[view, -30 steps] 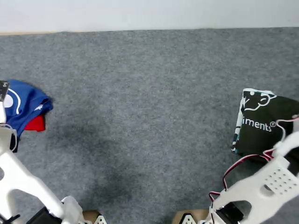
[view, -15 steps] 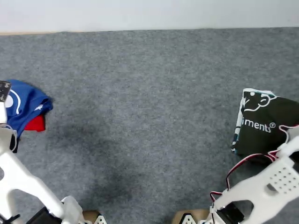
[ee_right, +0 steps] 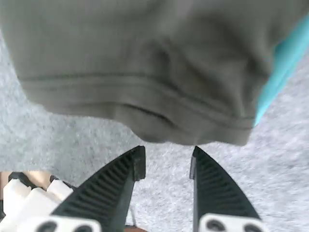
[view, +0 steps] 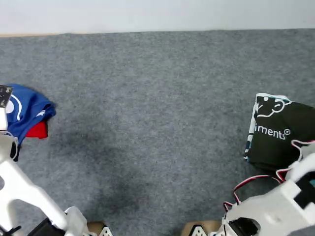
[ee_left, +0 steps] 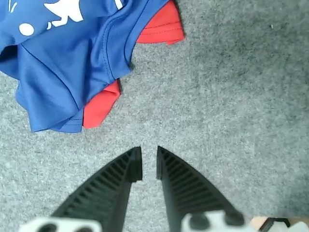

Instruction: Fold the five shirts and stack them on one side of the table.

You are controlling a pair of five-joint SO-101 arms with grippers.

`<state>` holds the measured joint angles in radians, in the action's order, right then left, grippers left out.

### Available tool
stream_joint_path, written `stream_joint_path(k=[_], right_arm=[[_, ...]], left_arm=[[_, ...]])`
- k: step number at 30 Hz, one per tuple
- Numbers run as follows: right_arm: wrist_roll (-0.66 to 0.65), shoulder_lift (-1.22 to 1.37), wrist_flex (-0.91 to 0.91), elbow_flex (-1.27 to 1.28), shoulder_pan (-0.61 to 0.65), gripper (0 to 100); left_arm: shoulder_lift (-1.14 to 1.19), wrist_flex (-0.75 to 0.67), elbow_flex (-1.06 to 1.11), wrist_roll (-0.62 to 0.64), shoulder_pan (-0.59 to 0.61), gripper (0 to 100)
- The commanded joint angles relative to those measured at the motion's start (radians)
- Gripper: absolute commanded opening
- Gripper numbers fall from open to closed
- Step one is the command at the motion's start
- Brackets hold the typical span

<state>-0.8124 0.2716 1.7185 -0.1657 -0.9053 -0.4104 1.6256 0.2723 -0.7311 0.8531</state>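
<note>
On the left side of the table (view: 157, 88), a crumpled blue shirt (view: 27, 110) lay over a red shirt (view: 38, 130), neither of them folded. Well apart on the right sat a folded dark shirt (view: 280, 130), with a strip of teal cloth (ee_right: 285, 60) at one edge, probably another shirt in that stack. The left gripper (ee_left: 148, 164) hung over bare table on the near side of the blue-and-red heap, its jaws drawn to a narrow slit with nothing between them. The right gripper (ee_right: 166, 164) sat at the dark shirt's near hem, jaws moderately apart and empty.

The main risk, as I judged it, lay on the left. The blue shirt overlapped the red so closely that a pinch at their shared edge could lift both, and a fold would then trap two garments together. With so narrow a gap, those jaws would also sooner shove the cloth than bite it unless they widened first. On the right, the parted jaws so close to the hem could catch it and drag the stack askew or pull the teal layer loose. The right arm's wires (view: 248, 181) looped near that hem and might snag it.
</note>
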Motion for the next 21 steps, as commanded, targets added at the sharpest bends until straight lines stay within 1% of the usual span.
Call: stream_joint_path(k=[1,5,9,15,19,21], right_arm=[[-0.054,-0.062,-0.079,0.014,-0.064,16.5],[-0.103,-0.061,-0.137,0.015,-0.096,16.5],[-0.103,-0.001,-0.17,0.012,-0.091,16.3],[-0.098,0.082,-0.266,0.011,-0.082,16.3],[-0.098,0.088,-0.338,0.009,-0.077,16.3],[-0.097,0.065,-0.344,-0.008,-0.076,16.3]], left_arm=[[-0.028,-0.012,-0.008,-0.011,-0.006,6],[-0.023,-0.015,-0.008,-0.011,-0.006,6],[-0.021,-0.015,-0.004,-0.011,-0.006,6],[-0.028,-0.011,-0.007,-0.012,-0.006,6],[-0.028,-0.011,-0.007,-0.012,-0.006,6],[-0.028,-0.011,-0.005,-0.012,-0.006,6]])
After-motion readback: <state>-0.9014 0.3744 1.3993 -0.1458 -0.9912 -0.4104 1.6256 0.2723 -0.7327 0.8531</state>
